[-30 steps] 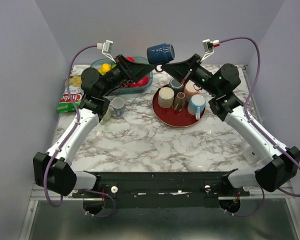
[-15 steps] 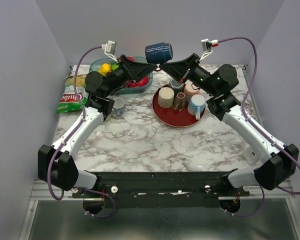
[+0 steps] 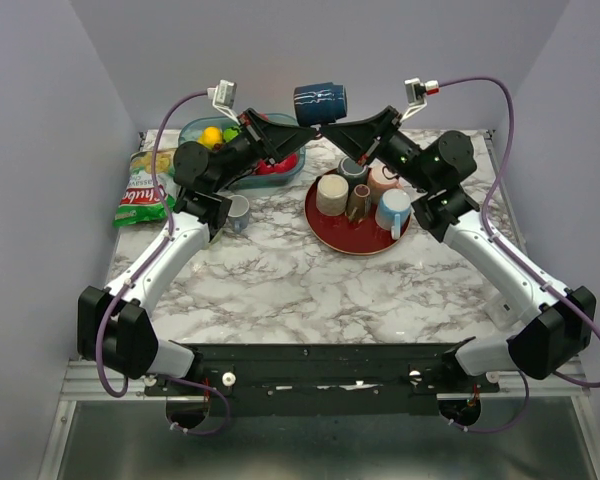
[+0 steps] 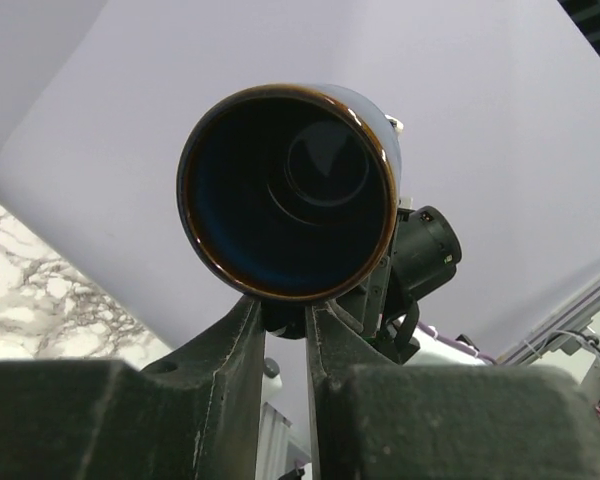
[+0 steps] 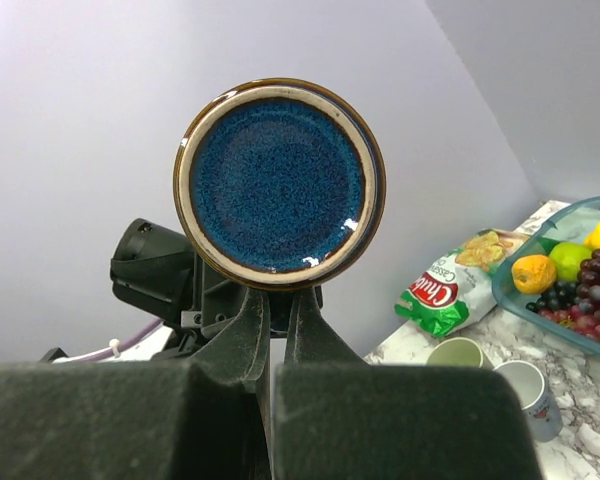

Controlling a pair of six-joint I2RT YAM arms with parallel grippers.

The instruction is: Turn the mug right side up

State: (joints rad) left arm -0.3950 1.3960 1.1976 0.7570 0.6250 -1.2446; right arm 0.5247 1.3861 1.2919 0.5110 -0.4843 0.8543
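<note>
Blue mug [image 3: 320,103] hangs on its side above the far end of the table [image 3: 280,285], mid-reorientation. My right gripper [image 5: 277,305] pinches it from beneath. My left gripper [image 4: 285,312] straddles the same spot, though I can't tell if it's clamping. Next I'd roll the mouth upward, then set it down.

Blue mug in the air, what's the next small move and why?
Likely make sure of the left gripper's hold, then open the right to leave the blue mug to the left: it hangs sideways, mouth toward the left arm, the right gripper clamped at its base, and the left straddles the same spot, though I can't tell if it's clamping.
</note>
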